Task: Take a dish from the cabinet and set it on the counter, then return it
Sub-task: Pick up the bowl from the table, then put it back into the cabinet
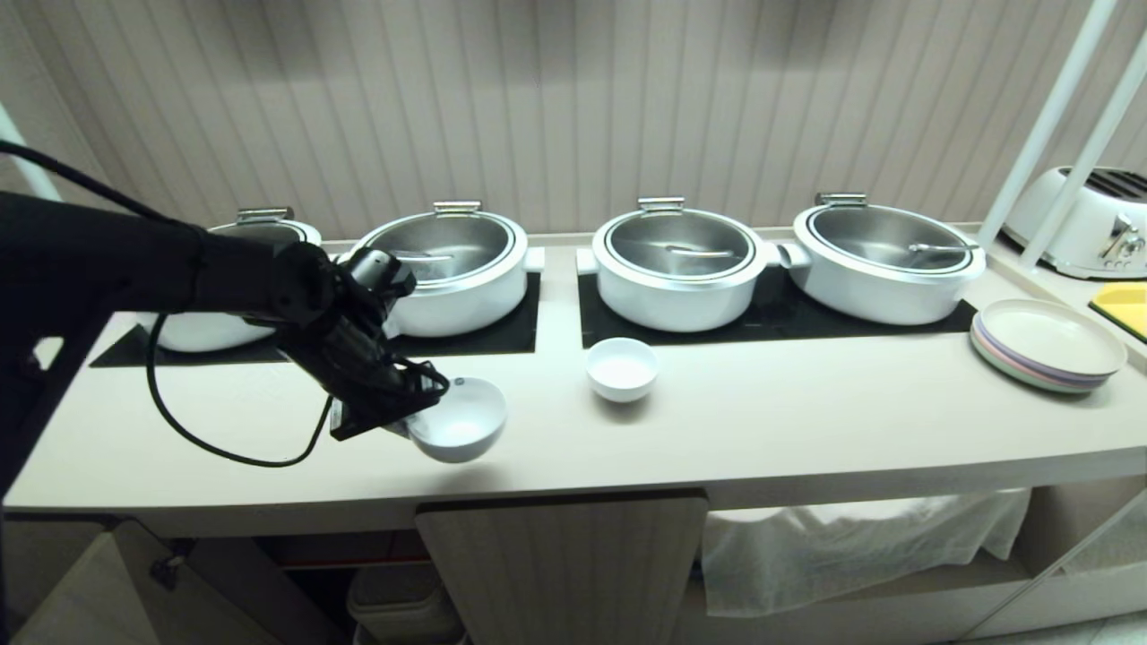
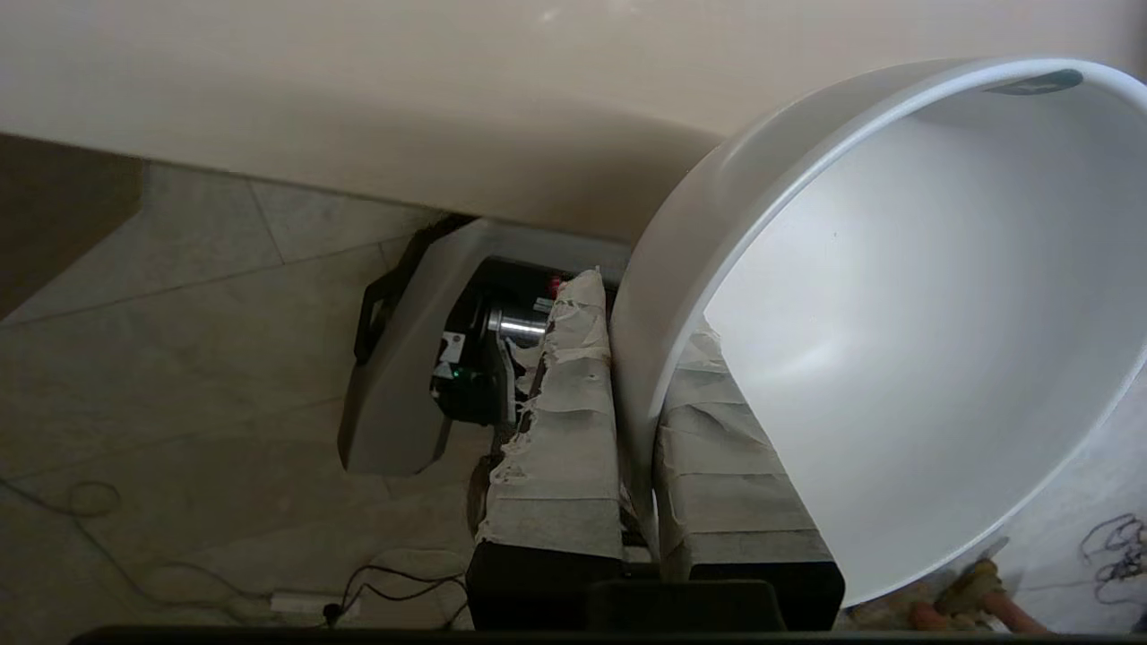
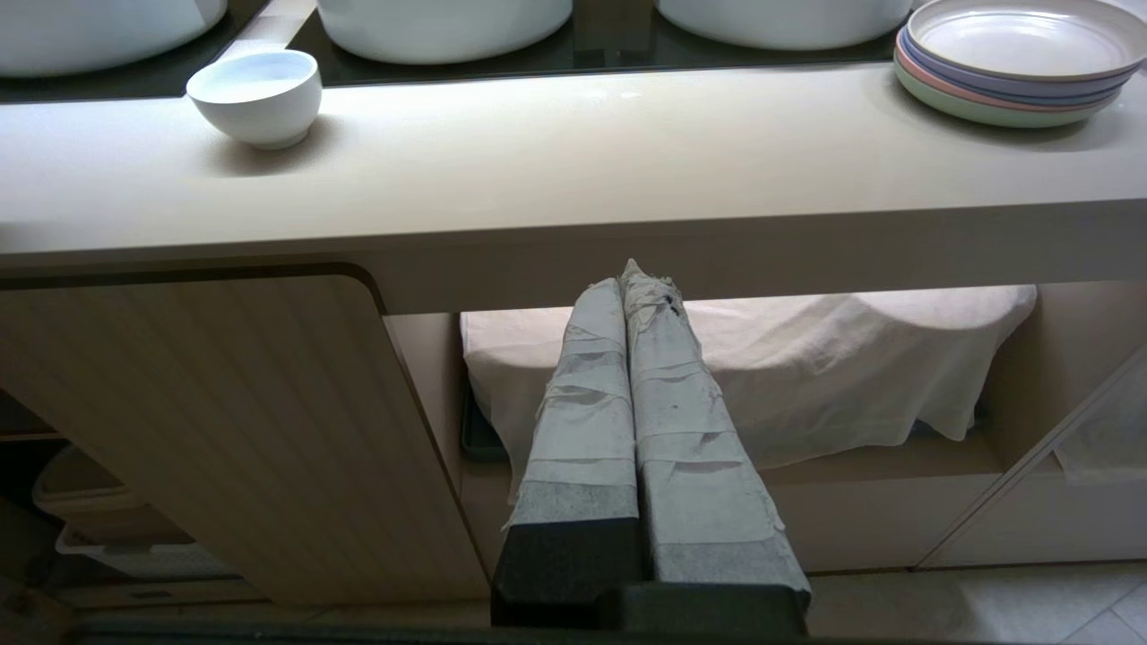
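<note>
My left fingers [image 2: 573, 430] are pinching the rim of the small white bowl [image 1: 459, 419]: one taped finger lies against its outer wall, the other inside it. The bowl hangs tilted, its mouth turned up, above the front part of the surface [image 1: 762, 430] and near its rounded edge. A small dark mark [image 2: 1039, 82] shows on the bowl's far rim in my left wrist view.

In the head view, at about 2 o'clock from the held bowl, a second small white bowl [image 1: 622, 367] stands upright on the surface, well apart from mine. Beyond both, at 12 o'clock, four white lidded pots [image 1: 676, 269] sit in a row on dark mats [image 1: 771, 318]. Far off at 3 o'clock a stack of pastel plates [image 1: 1047, 344] rests near the end of the surface, with a white toaster [image 1: 1089, 224] behind it.

Below the surface, at 6 o'clock, a ribbed cabinet door [image 1: 564, 564] is shut; the compartment beside it stands open with a white cloth [image 1: 860, 546] hanging in it.

My right fingers [image 3: 632, 394] are pressed together, held low in front of that open compartment.
</note>
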Available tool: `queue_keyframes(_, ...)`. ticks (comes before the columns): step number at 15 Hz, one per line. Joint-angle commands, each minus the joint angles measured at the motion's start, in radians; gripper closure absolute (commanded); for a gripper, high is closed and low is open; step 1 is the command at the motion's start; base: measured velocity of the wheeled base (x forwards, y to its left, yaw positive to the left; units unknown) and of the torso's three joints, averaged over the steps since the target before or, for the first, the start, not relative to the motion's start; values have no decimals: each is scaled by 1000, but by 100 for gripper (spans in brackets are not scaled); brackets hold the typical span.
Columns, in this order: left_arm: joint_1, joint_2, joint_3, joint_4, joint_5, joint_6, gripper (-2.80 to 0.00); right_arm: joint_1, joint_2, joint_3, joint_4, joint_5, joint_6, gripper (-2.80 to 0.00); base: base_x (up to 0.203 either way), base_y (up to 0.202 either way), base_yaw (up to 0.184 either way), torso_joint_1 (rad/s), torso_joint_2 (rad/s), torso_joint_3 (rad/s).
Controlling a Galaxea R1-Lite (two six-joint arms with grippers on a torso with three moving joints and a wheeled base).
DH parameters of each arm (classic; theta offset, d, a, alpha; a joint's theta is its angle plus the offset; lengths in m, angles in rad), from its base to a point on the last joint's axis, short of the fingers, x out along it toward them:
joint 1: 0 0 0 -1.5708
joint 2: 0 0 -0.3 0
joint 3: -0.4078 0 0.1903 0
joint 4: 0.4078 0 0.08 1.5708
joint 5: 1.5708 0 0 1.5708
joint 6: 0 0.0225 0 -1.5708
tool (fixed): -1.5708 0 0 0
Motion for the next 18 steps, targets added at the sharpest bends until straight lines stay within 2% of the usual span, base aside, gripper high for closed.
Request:
queue_keyframes(1, 1, -124, 117, -22, -6, 3, 0, 0, 0, 0, -1, 0, 0, 0, 0, 0, 0, 0, 0, 0)
queue_keyframes(5, 2, -316, 404, -124, -9, 49, 0, 0, 1, 0, 0, 0, 0, 0, 0, 0, 0, 0, 0, 0)
queue_keyframes(9, 3, -510, 631, -148, -24, 59, 0, 0, 0, 0, -1, 0, 0, 0, 0, 0, 0, 0, 0, 0)
queue_keyframes(15, -10, -719, 841, -148, -60, 61, 0, 0, 0, 0, 0, 0, 0, 0, 0, 0, 0, 0, 0, 0)
queue_keyframes(18, -68, -798, 917, -148, -61, 59, 0, 0, 0, 0, 0, 0, 0, 0, 0, 0, 0, 0, 0, 0)
